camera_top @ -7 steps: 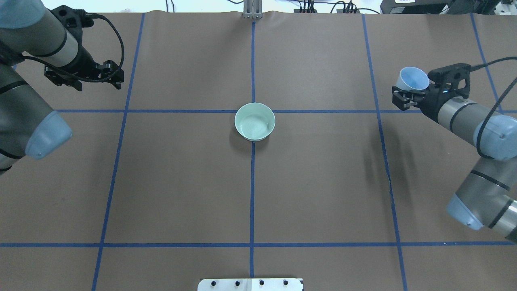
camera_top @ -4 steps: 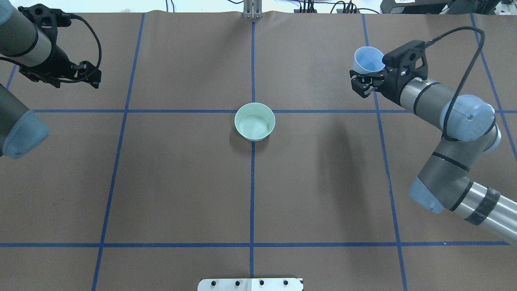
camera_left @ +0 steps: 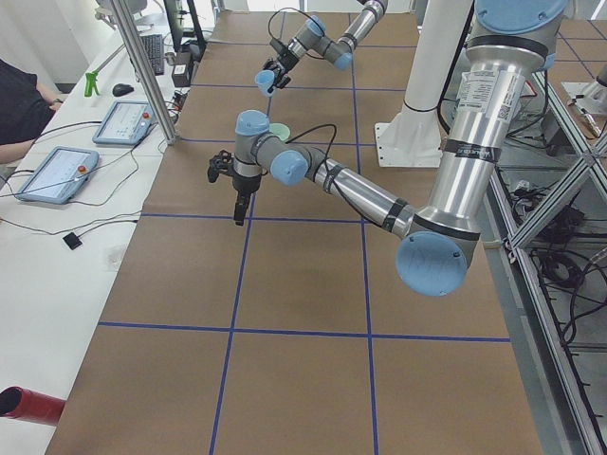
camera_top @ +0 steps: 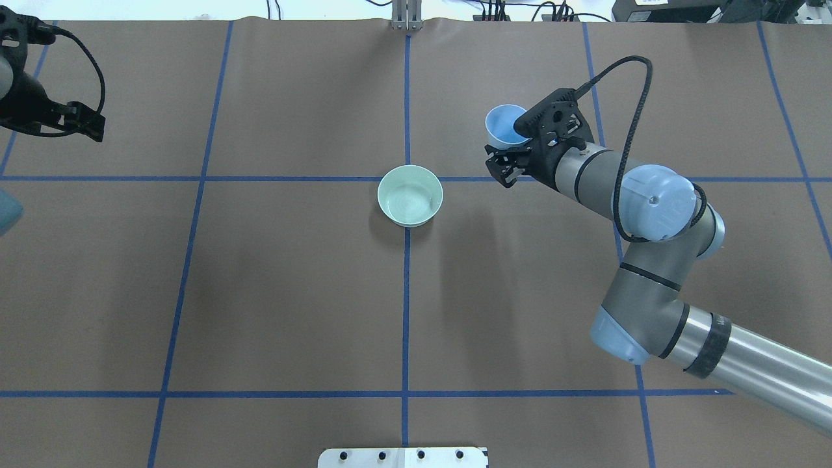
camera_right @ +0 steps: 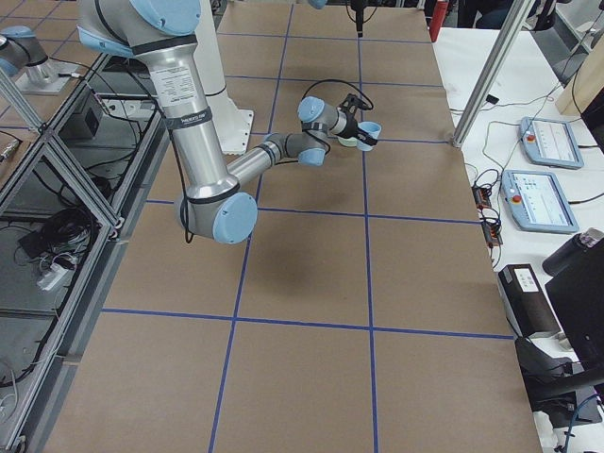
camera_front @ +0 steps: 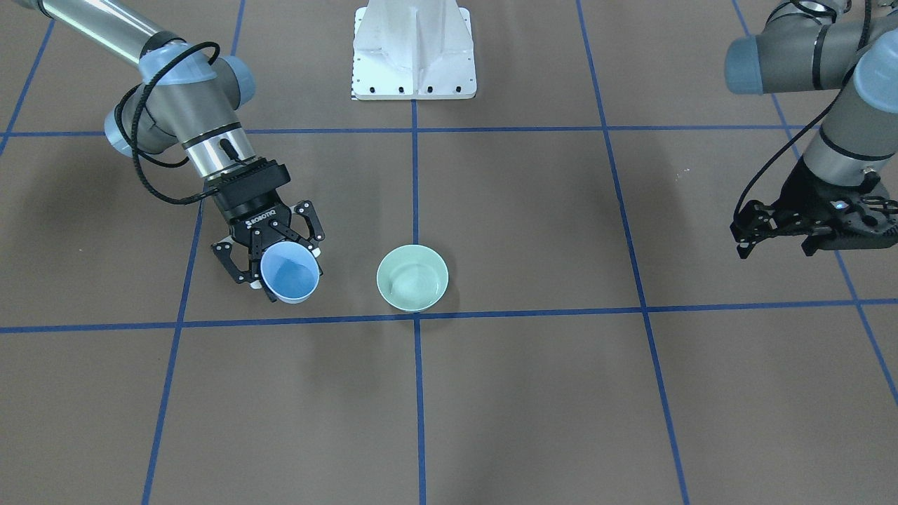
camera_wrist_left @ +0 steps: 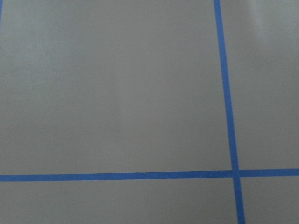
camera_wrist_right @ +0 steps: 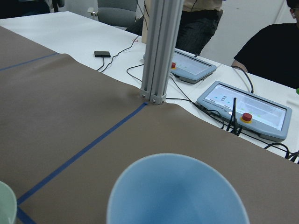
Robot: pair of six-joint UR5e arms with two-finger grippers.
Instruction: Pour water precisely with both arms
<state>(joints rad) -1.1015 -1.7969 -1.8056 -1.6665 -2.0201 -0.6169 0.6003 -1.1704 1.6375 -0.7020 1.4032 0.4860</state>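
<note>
My right gripper (camera_top: 504, 158) is shut on a light-blue cup (camera_top: 504, 125) and holds it above the table, tilted, just right of a pale green bowl (camera_top: 411, 168). From the front, the cup (camera_front: 289, 275) is left of the bowl (camera_front: 412, 247). No water shows in the bowl. I cannot tell whether the cup (camera_wrist_right: 177, 196) holds water. My left gripper (camera_top: 91, 123) hangs empty at the table's far left edge. From the left end, its fingers (camera_left: 236, 213) look spread apart, pointing down.
The white pedestal (camera_front: 414, 49) stands at the near table edge. An aluminium post (camera_wrist_right: 154, 51) stands at the far edge, with control tablets (camera_wrist_right: 247, 109) and seated people behind it. Blue tape lines cross the brown table cover.
My right arm has swung left with the cup, from the table's right side to beside the bowl. My left arm has drawn back towards the left edge.
</note>
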